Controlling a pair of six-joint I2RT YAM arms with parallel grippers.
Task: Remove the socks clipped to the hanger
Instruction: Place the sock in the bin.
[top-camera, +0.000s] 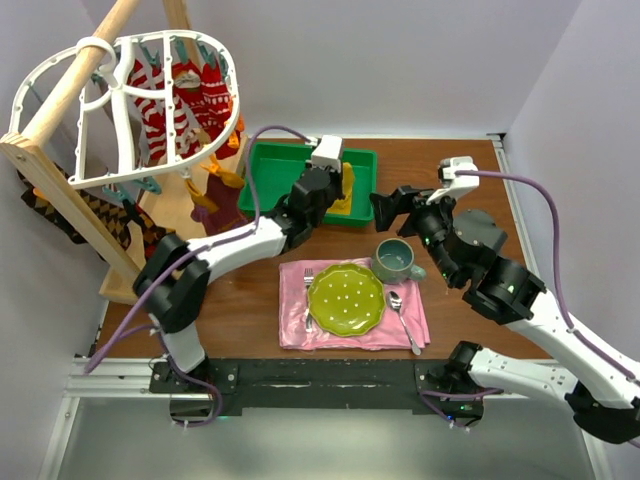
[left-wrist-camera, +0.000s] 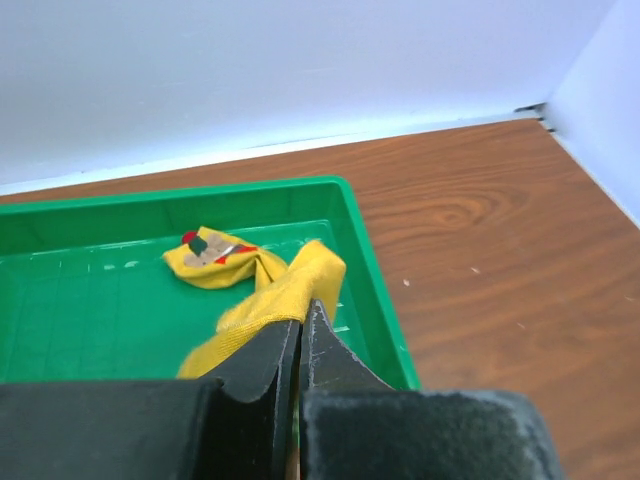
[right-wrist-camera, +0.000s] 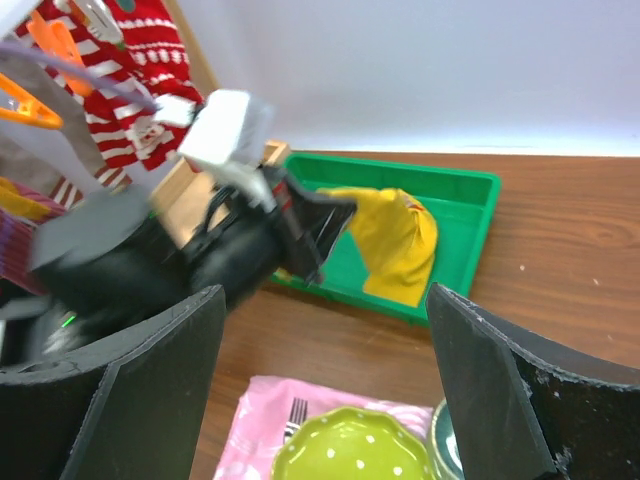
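Yellow and limp, one sock (left-wrist-camera: 285, 290) hangs from the left claw (left-wrist-camera: 303, 320), whose jaws are pressed together on a fold of the fabric. The claw sits over the right half of the green tray (left-wrist-camera: 378, 300). The sock's patterned end already lies on the tray floor and the rest trails up to the pinch. The right claw (right-wrist-camera: 320, 390) is spread wide and holds nothing; it waits to the right of the tray, on its near side.

Up and to the left of the tray, the white hanger (top-camera: 170, 38) carries the other socks. The red-and-white striped pair (top-camera: 165, 115) is nearest its top, a maroon one (top-camera: 215, 205) dangles closest to the tray, and a dark argyle one (top-camera: 110, 220) hangs farthest from it.

We judge all of these to be light, soft and floppy. They have no stiffness to push against, so they will sag and swing from wherever they are gripped. They are not fragile, and the knit should give the pads good friction. We would take each sock on its body just below the clip (right-wrist-camera: 28, 112) that holds it, gathering a thick fold, and pull it away. We expect the light frame to rock.
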